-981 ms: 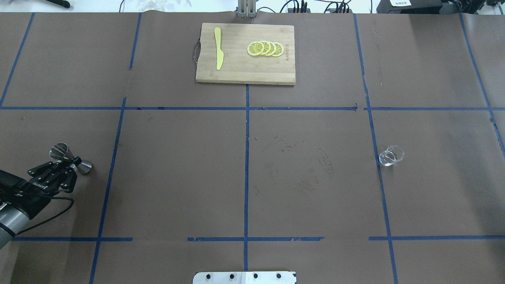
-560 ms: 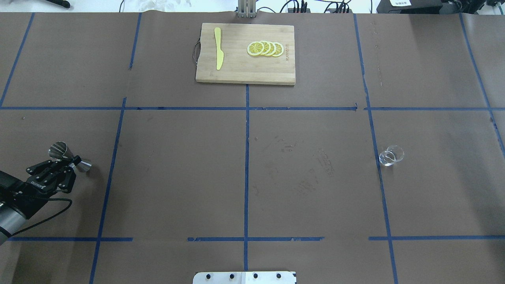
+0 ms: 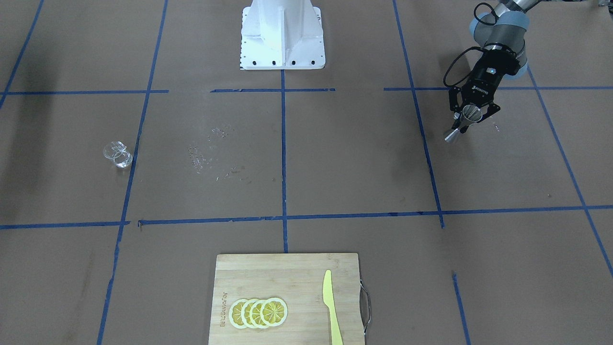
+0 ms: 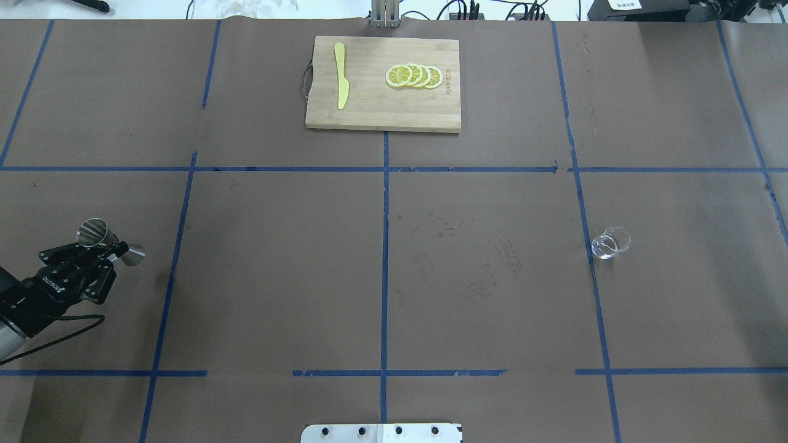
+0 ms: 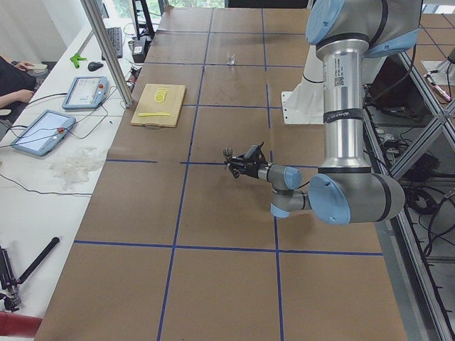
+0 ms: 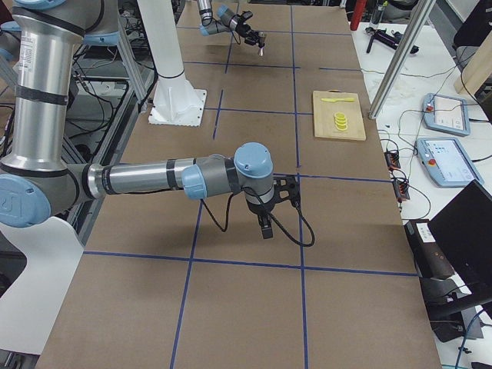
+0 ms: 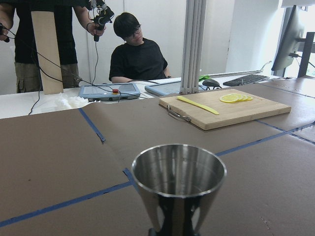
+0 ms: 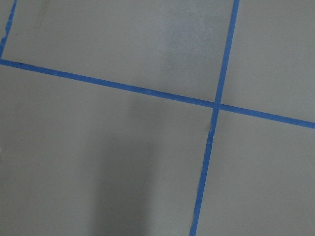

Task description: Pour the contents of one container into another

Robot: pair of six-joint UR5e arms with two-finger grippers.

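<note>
The jigger (image 4: 94, 234) — polished steel, two cones meeting at a narrow waist — is clamped there by the left pincer (image 4: 114, 248), over the left end of the tabletop (image 4: 277, 277); whether the right pincer (image 6: 266, 229) is closed cannot be told.

2 silver tubular arms (image 5: 343, 106), pale blue joint caps (image 6: 253, 162), black jaws, looped black cable (image 3: 447, 71), white pedestal (image 3: 281, 33)

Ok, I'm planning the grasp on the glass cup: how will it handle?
The cup is clear, smooth glass, so it is probably slippery to grip and liable to crack if squeezed hard. It is taller than it is wide, so it could tip when nudged. Whether it holds liquid is hard to tell.
</note>
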